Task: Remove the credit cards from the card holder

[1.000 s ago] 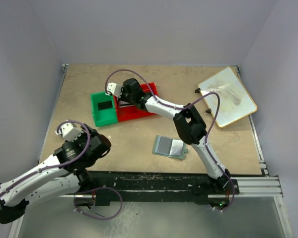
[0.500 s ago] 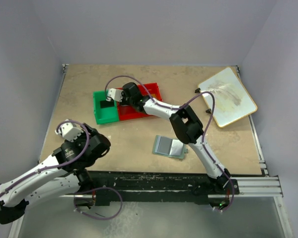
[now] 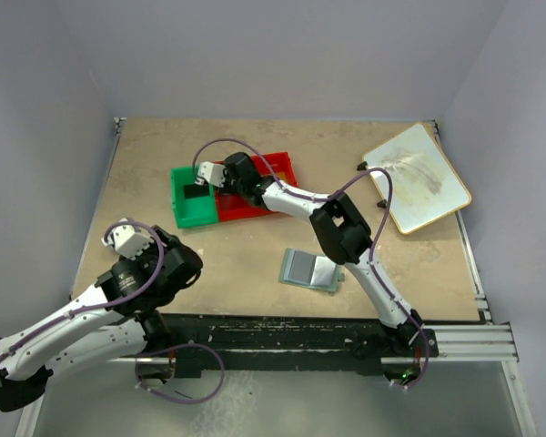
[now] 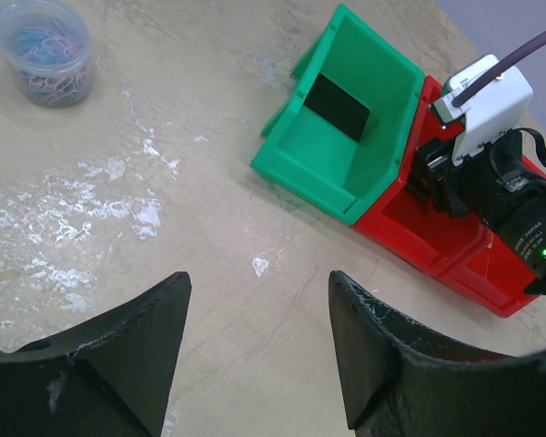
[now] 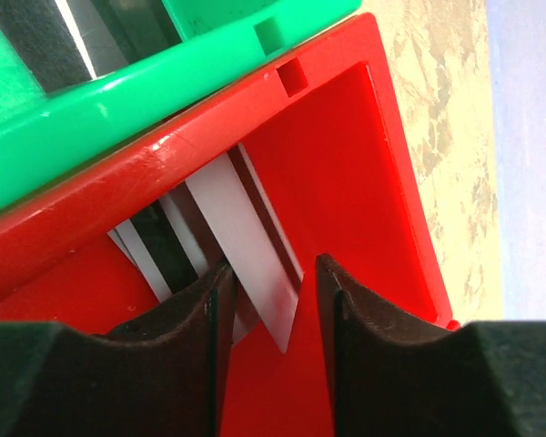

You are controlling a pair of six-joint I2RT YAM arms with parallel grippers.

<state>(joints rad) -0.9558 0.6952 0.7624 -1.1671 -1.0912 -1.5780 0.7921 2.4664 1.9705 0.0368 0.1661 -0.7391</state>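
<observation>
Top: right pincer now over red bin; card holder open on desk, well apart.
L wrist: left pincer spread, empty.
R wrist: jaws open round pale credit card in bin, so prob. about to take it out.

A green plastic bin and a red plastic bin stand side by side, long walls touching, on the tan mottled table, toward its far edge and left of the middle; the green one is nearer the left edge. A cream board, smeared with grey marks and with black clips on its left side, lies askew at the far right corner. The left wrist view shows a small clear tub of coloured rubber bands standing upright on the table, well apart from the green bin, with white scuffs on the surface between them
</observation>
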